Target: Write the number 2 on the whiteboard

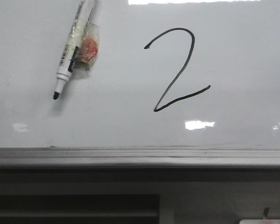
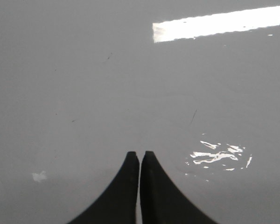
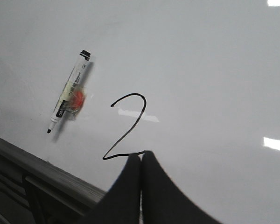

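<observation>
A black number 2 (image 1: 175,70) is drawn on the glossy whiteboard (image 1: 242,70); it also shows in the right wrist view (image 3: 126,128). A white marker (image 1: 72,49) with its black tip uncapped is stuck to the board at the upper left by a clear and red holder (image 1: 87,49). My right gripper (image 3: 141,156) is shut and empty, its tips in front of the end of the 2's base stroke. My left gripper (image 2: 140,155) is shut and empty over bare board. Neither gripper shows in the front view.
A grey tray ledge (image 1: 140,157) runs along the board's lower edge, also seen in the right wrist view (image 3: 42,175). Below it is a dark frame with a slot (image 1: 74,207). Bright light reflections (image 1: 199,124) lie on the board.
</observation>
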### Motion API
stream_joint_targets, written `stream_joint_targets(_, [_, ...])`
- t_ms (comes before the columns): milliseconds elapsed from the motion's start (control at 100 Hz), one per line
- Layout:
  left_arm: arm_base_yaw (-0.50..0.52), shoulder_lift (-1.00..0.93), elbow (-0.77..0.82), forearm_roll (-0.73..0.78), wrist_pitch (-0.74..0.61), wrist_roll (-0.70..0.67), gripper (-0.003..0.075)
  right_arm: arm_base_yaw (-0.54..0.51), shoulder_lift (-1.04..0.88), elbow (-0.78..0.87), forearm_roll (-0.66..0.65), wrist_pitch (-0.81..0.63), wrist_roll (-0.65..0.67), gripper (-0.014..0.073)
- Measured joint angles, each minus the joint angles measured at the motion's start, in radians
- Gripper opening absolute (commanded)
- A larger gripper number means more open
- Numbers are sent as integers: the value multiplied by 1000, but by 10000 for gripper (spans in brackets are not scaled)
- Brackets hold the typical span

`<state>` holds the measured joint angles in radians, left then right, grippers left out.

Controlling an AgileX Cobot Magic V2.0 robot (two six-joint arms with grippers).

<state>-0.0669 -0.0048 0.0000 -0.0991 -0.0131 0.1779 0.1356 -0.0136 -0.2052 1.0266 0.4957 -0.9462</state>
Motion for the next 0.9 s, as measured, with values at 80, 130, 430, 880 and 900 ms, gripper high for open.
stream_joint_targets(80, [2, 0, 0, 2, 3, -8, -20, 0, 0, 0, 0, 0, 0, -68])
stream_joint_targets(130, [0, 0, 0, 4, 3, -10, -20, 0, 0, 0, 0, 0, 0, -68])
stream_joint_targets(430, [-4, 0, 0, 1, 33, -12, -20, 0, 0, 0, 0, 0, 0, -68])
stream_joint_targets(880, [-4, 0, 0, 1, 43, -14, -20, 0, 0, 0, 0, 0, 0, -68])
stream_joint_targets(900, [-4, 0, 0, 1, 43, -14, -20, 0, 0, 0, 0, 0, 0, -68])
